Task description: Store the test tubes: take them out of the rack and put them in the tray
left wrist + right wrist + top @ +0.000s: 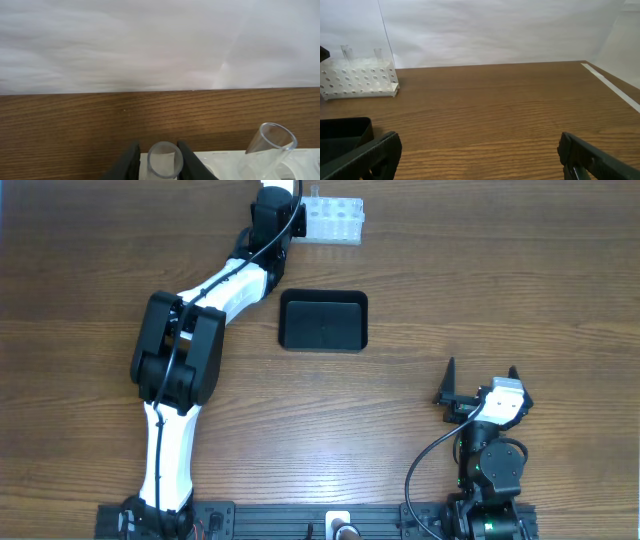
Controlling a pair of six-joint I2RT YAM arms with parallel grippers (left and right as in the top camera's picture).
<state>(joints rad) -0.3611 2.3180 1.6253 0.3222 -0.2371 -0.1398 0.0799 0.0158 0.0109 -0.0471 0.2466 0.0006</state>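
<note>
The white test tube rack [333,220] stands at the table's far edge, and the black tray [323,320] lies just in front of it. My left gripper [287,202] is at the rack's left end. In the left wrist view its fingers [131,161] press both sides of a clear test tube [163,160] that stands in the rack [300,162]. A second tube [269,146] leans in a hole beside it. My right gripper [478,383] rests open near its base, far from both. From the right wrist view, the rack [357,80] and the tray [342,131] lie off to its left.
A white wall or sheet [160,45] rises right behind the table's far edge. A pale tape strip [615,87] runs along the table on the right side. Bare wood [500,290] lies between the tray and the right arm.
</note>
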